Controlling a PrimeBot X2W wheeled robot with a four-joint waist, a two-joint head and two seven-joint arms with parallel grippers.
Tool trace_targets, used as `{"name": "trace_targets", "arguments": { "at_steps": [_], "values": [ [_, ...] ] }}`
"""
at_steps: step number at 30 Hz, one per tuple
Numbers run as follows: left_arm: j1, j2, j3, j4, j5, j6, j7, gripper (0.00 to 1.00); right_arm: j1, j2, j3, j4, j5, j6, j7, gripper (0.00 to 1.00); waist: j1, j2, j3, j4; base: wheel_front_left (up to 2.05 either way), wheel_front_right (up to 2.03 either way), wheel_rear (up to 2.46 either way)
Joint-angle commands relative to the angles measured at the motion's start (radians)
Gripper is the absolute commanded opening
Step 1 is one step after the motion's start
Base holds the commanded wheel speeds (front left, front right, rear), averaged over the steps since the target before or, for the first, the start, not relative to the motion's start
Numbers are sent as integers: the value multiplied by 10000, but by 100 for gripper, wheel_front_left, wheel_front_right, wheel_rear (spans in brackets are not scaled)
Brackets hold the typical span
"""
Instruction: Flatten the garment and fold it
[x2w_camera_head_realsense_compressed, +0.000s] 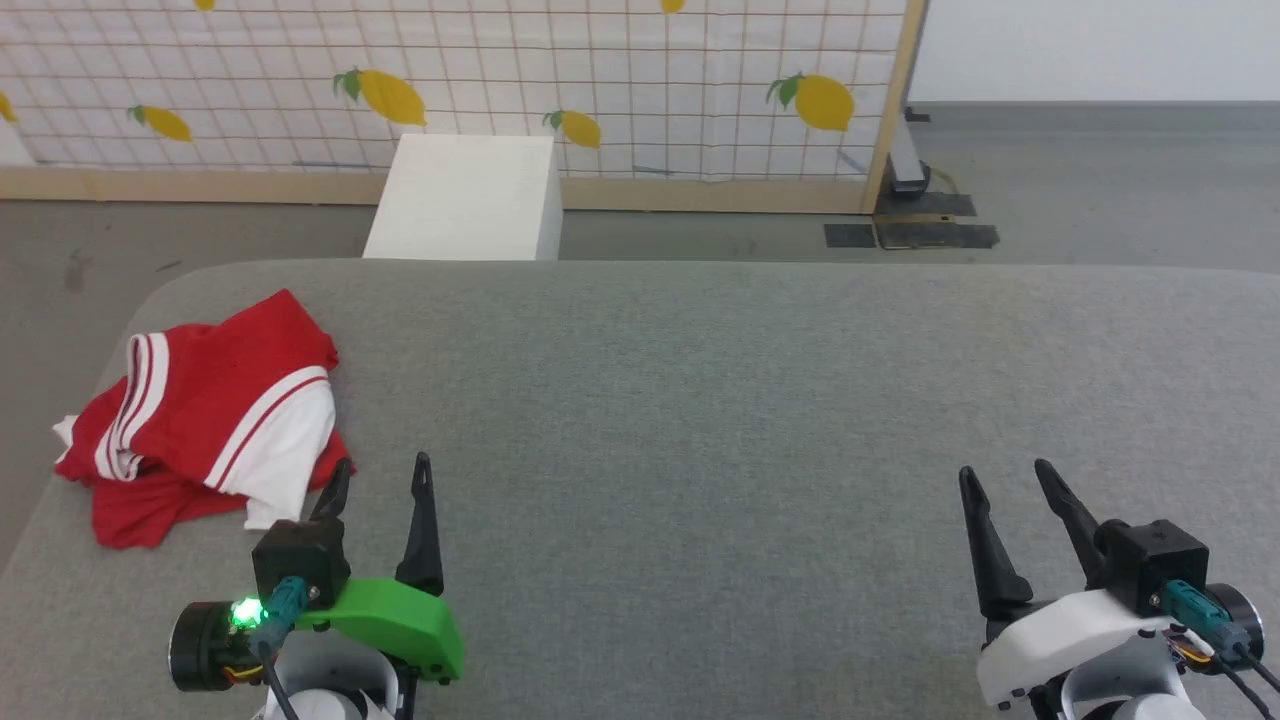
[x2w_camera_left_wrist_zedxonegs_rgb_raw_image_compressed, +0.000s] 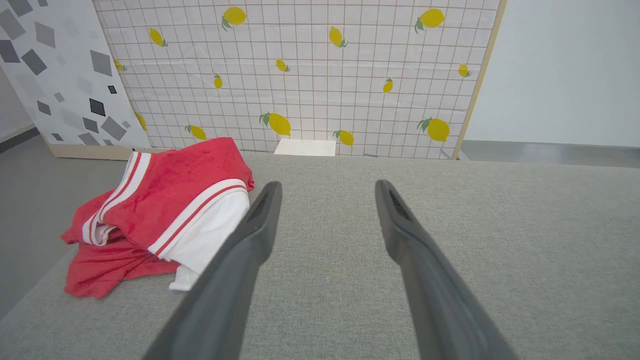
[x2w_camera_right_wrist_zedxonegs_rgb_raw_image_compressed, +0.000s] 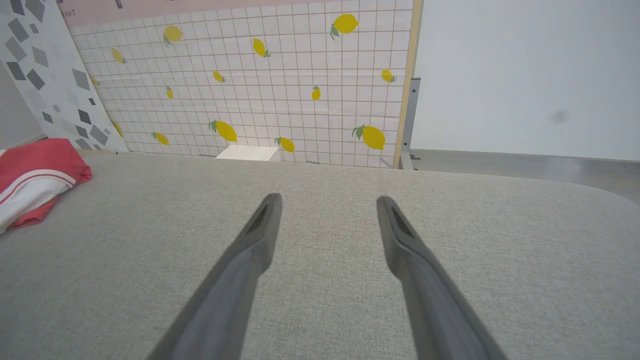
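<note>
Shirt (x2w_camera_head_realsense_compressed: 200, 410): red soft cloth with white short sleeves and red-and-white stripes on the edges. It is bunched up in a heap, not flat and not folded.
Where the shirt lies: on the far left part of the big grey cloth-covered table (x2w_camera_head_realsense_compressed: 700, 400), close to the left edge and its round corner. One white sleeve lies on top, facing the robot.
Left claw (x2w_camera_head_realsense_compressed: 383, 462): black, with two long thin fingers on a green hand part. The fingers are spread wide apart and there is nothing between them.
Left claw and shirt: the claw is just beside the shirt, on its right. From the head, one finger tip sits right at the shirt's edge. From the left wrist (x2w_camera_left_wrist_zedxonegs_rgb_raw_image_compressed: 327, 184), that finger crosses in front of the white sleeve. I cannot tell if it touches the cloth.
Right claw (x2w_camera_head_realsense_compressed: 1003, 468): black, with two long fingers on a white hand part. The fingers are spread wide, with nothing in them, over bare grey table.
Right claw and shirt: well apart. From the right wrist (x2w_camera_right_wrist_zedxonegs_rgb_raw_image_compressed: 329, 197), the shirt (x2w_camera_right_wrist_zedxonegs_rgb_raw_image_compressed: 35, 170) is far off at the left side.
Behind the table: a white box (x2w_camera_head_realsense_compressed: 465, 195) stands on the grey floor (x2w_camera_head_realsense_compressed: 1100, 180). Behind it is a white checked screen with yellow lemons (x2w_camera_head_realsense_compressed: 600, 80) in a wooden frame.
Beside the screen: a white board with grey shapes (x2w_camera_left_wrist_zedxonegs_rgb_raw_image_compressed: 50, 75).
</note>
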Motion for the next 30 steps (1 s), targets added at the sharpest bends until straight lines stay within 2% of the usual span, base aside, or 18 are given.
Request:
{"name": "trace_targets", "arguments": {
  "at_steps": [1, 30],
  "values": [
    [26, -16, 14, 33, -88, 76, -108, 100, 99, 1, 14, 71, 128, -5, -116, 100, 0, 0, 0, 166, 0, 0, 0],
    [211, -28, 5, 229, -672, 332, -745, 100, 92, 0, 172, 671, 851, -9, -757, 100, 0, 0, 30, 2387, 0, 0, 0]
  ]
}}
